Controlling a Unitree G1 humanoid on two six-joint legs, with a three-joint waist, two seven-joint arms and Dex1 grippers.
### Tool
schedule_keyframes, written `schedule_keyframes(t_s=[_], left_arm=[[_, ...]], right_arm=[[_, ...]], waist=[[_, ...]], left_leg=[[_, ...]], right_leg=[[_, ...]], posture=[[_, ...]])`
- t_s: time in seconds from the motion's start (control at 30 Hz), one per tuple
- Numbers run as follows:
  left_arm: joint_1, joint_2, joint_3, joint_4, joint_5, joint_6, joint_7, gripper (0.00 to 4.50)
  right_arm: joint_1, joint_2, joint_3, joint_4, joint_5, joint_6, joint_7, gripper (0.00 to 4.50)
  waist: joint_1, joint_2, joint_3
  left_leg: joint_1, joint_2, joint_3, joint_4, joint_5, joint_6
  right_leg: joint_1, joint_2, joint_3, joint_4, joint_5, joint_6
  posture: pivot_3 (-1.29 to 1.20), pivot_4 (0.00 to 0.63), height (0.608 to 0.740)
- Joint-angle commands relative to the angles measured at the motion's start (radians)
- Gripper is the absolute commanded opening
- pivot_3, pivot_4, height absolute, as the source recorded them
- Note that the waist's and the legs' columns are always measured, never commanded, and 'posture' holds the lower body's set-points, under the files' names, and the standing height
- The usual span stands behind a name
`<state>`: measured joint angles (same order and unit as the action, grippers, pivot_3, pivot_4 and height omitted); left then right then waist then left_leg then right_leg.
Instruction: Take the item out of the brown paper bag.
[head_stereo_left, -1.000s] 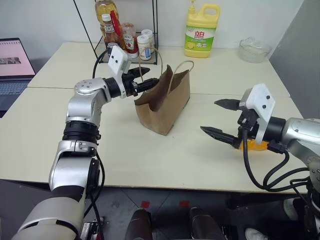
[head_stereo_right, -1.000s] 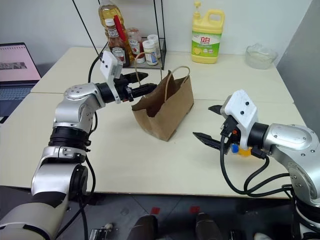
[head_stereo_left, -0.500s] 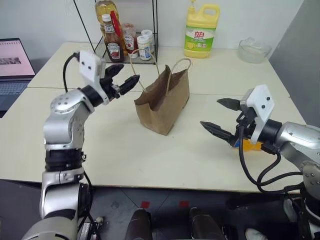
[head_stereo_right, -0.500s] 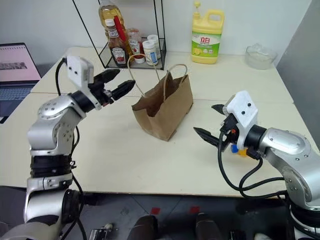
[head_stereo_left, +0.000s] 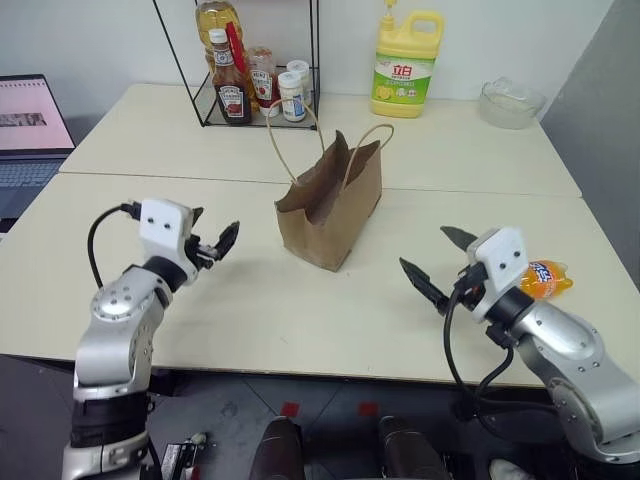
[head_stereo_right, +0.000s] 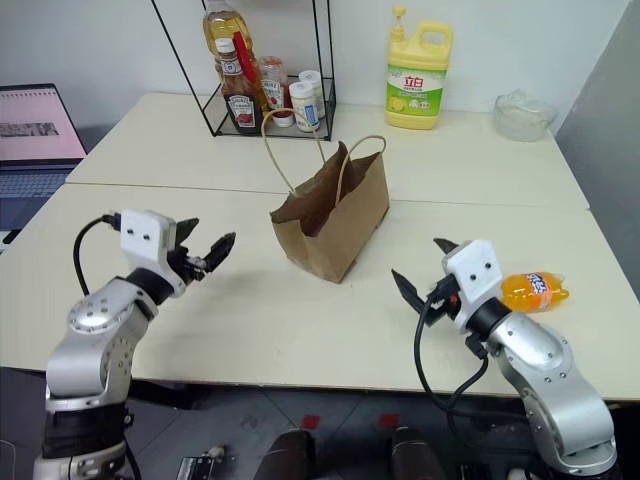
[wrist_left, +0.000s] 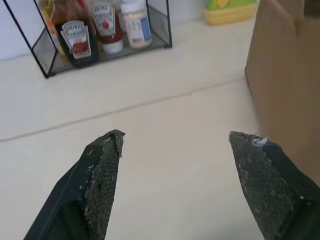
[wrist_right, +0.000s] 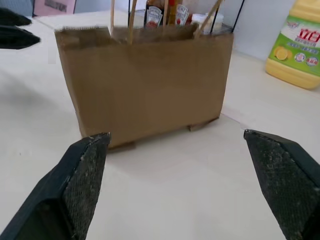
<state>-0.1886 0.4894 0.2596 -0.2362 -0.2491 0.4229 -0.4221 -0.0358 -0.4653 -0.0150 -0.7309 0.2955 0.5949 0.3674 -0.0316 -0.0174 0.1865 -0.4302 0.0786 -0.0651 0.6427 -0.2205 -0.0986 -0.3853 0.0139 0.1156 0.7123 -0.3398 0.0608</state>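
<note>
Lying on table (head_stereo_left: 300, 320), soda bottle (head_stereo_left: 545, 279) outside upright paper bag (head_stereo_left: 330, 205), pincers empty

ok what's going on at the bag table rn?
The soda bottle is already out, lying on its side on the table by the robot's right arm. The paper bag stands upright mid-table, mouth open. Both claws are open and empty: the left claw hangs short of the bag on its left, the right claw on its right. Neither touches anything.
</note>
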Motion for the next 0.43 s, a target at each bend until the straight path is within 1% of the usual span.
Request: schedule_keyframes(t_s=[0.03, 0.13, 0.3, 0.43], left_arm=[[0.071, -0.037, -0.017, -0.07, 0.021, -0.036, 0.037, 3.6], [0.089, -0.053, -0.029, -0.063, 0.03, -0.059, 0.042, 3.6], [0.08, -0.079, -0.036, -0.043, 0.028, -0.076, 0.062, 3.6], [0.076, -0.097, -0.044, -0.037, 0.031, -0.093, 0.07, 3.6]], right_arm=[[0.037, 0.064, -0.02, 0.028, -0.048, -0.125, -0.055, 4.5], [0.055, 0.106, -0.025, 0.075, -0.075, -0.186, -0.078, 4.5], [0.065, 0.132, -0.025, 0.138, -0.106, -0.26, -0.086, 4.5], [0.059, 0.155, -0.037, 0.162, -0.113, -0.283, -0.107, 4.5]], waist=[[0.0, 0.0, 0.0], [0.0, -0.001, 0.0], [0.0, -0.001, -0.001], [0.0, -0.001, -0.001]], left_leg=[[0.0, 0.0, 0.0, 0.0, 0.0, 0.0], [0.001, 0.0, 0.0, 0.0, 0.0, 0.0], [0.002, 0.0, 0.001, 0.0, 0.0, 0.0], [0.002, 0.0, 0.001, -0.001, 0.0, 0.0]], right_leg=[[0.0, 0.0, 0.0, 0.0, 0.0, 0.0], [0.0, 0.0, 0.0, 0.001, 0.0, 0.0], [0.001, 0.0, 0.001, 0.001, 0.0, 0.0], [0.001, 0.0, 0.001, 0.001, 0.0, 0.0]], posture=[[0.0, 0.15, 0.74], [0.0, 0.15, 0.74], [0.0, 0.15, 0.74], [0.0, 0.15, 0.74]])
